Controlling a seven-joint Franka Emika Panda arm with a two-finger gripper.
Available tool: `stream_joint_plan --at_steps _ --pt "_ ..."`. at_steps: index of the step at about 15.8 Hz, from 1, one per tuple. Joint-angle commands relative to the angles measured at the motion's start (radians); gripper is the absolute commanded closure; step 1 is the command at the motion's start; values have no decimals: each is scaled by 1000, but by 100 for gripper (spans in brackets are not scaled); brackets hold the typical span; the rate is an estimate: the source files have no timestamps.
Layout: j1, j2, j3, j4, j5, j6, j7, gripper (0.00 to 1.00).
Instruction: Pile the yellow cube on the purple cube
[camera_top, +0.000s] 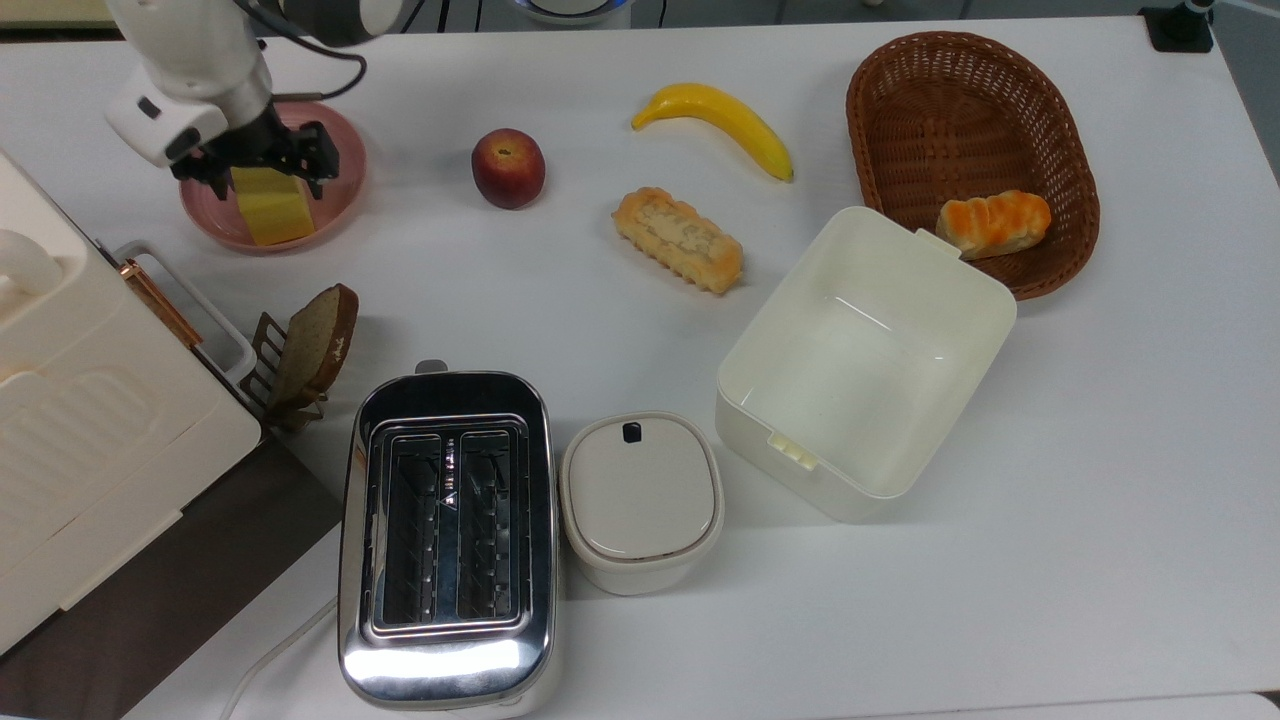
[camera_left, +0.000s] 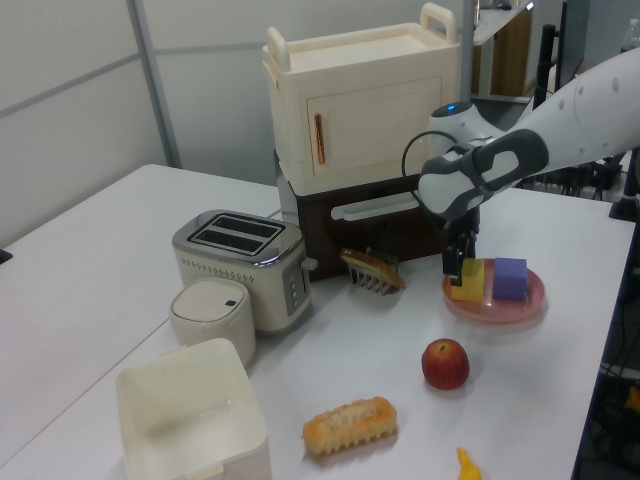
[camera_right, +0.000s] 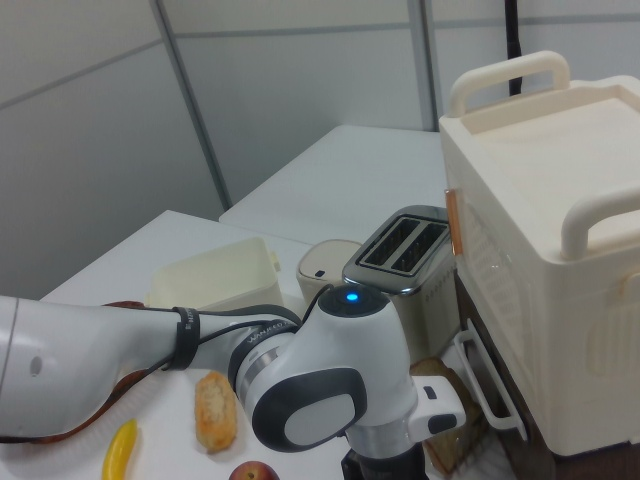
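Observation:
The yellow cube (camera_top: 274, 207) lies on a pink plate (camera_top: 338, 190) at the top view's upper left. My gripper (camera_top: 255, 168) is lowered over it, open, with one dark finger on each side of the cube's far part and a gap to each. The arm covers the purple cube in the top view. In the left view the purple cube (camera_left: 510, 278) stands on the plate (camera_left: 497, 306) just right of the yellow cube (camera_left: 472, 284), and the gripper (camera_left: 457, 270) hangs at the yellow cube's left side. Both cubes rest on the plate.
A peach (camera_top: 508, 167), a banana (camera_top: 715, 120) and a bread roll (camera_top: 679, 238) lie to the top view's right of the plate. A toast rack (camera_top: 300, 350) and a tall cream cabinet (camera_left: 365, 100) stand close by. Toaster (camera_top: 447, 535), lidded pot (camera_top: 641, 500), open box (camera_top: 865, 360) and basket (camera_top: 900, 110) lie farther off.

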Motion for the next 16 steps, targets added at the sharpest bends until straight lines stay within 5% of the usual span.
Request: stream_joint_plan --at_steps 1,3,4,11,16 --pt "-3 22 18 15 17 27 -32 36" --pt "-3 20 18 15 17 26 -32 86" --pt "-3 17 18 17 17 21 -32 100" --pt "-49 -26 18 147 48 -159 -30 100" --pt "-110 -78 18 156 49 -250 -43 100"
